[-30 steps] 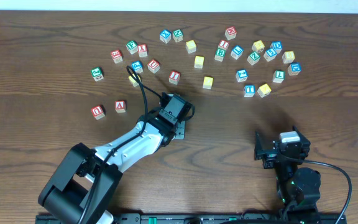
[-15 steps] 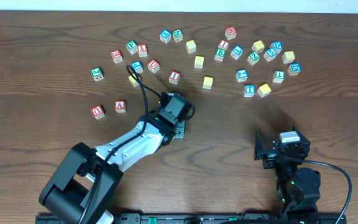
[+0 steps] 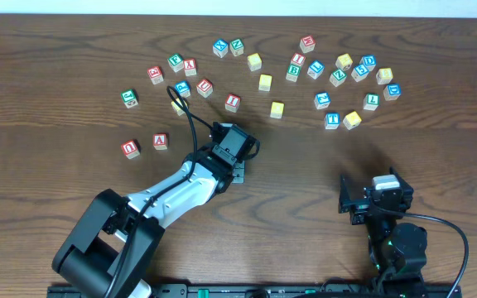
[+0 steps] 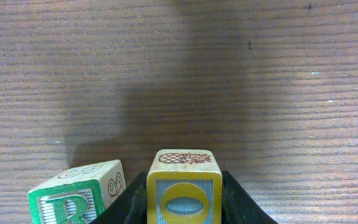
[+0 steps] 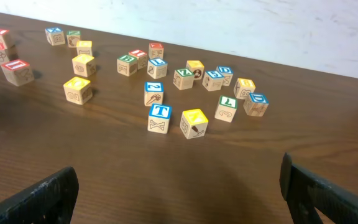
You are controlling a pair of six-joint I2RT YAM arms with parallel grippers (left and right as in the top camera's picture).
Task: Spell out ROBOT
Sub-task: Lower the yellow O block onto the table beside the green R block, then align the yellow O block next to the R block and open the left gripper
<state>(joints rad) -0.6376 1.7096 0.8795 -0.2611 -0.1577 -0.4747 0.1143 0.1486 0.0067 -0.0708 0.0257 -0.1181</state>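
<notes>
Nothing has moved: left hand (image 4: 184, 202) pinches the O cube (image 4: 184, 180) beside the R cube (image 4: 73, 198).

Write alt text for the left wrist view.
The left gripper is shut on a yellow O cube with a pineapple drawn on top. A green R cube sits close beside it on the wooden table.

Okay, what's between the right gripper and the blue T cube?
Only bare tabletop. The right wrist view shows nothing standing between the right gripper and the blue T cube.
</notes>
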